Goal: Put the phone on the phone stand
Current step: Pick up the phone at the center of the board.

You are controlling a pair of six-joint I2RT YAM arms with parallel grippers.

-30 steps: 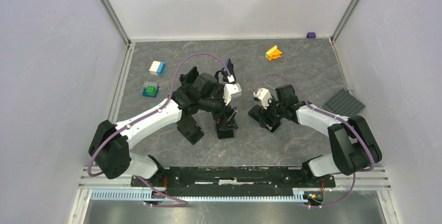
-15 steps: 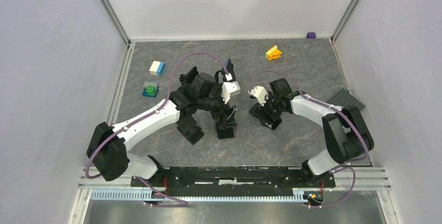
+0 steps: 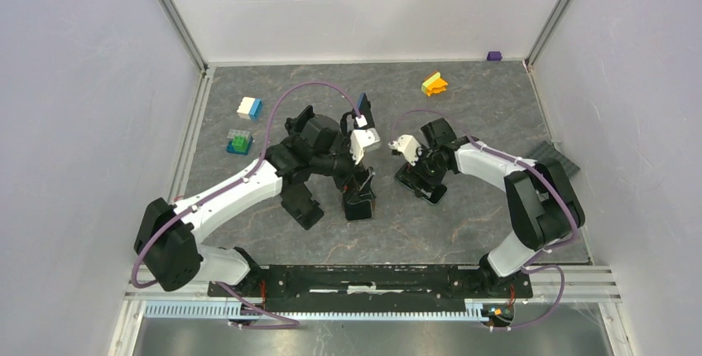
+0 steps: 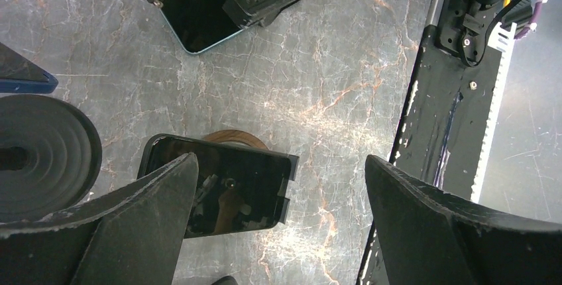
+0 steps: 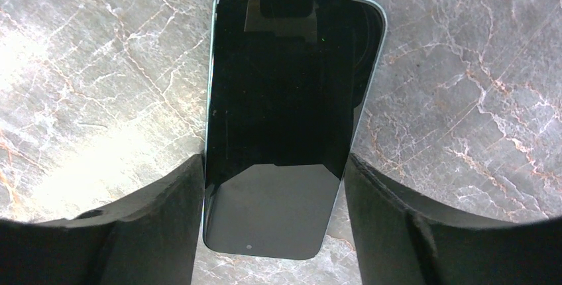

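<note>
1. Grey marbled table (image 5: 99,79) carried the phone (image 5: 291,79), which lay flat with its dark screen up and a pale green rim showing.
2. Your right gripper (image 5: 273,162) straddled the phone's lower half. You had one black finger against each long edge, the jaws drawn in to the phone's width, and the phone lay on the table.
3. Your left gripper (image 4: 281,166) hung above the phone stand (image 4: 219,192) with its jaws spread as wide as they go, holding nothing.
4. That phone stand, a glossy black plate over a round brown base, stood near the phone but apart from it, on the phone's left in the top view.
5. You had both wrists close together near the table's middle.
6. Coloured blocks (image 3: 246,108) lay toward the far side, well apart from both grippers.
</note>
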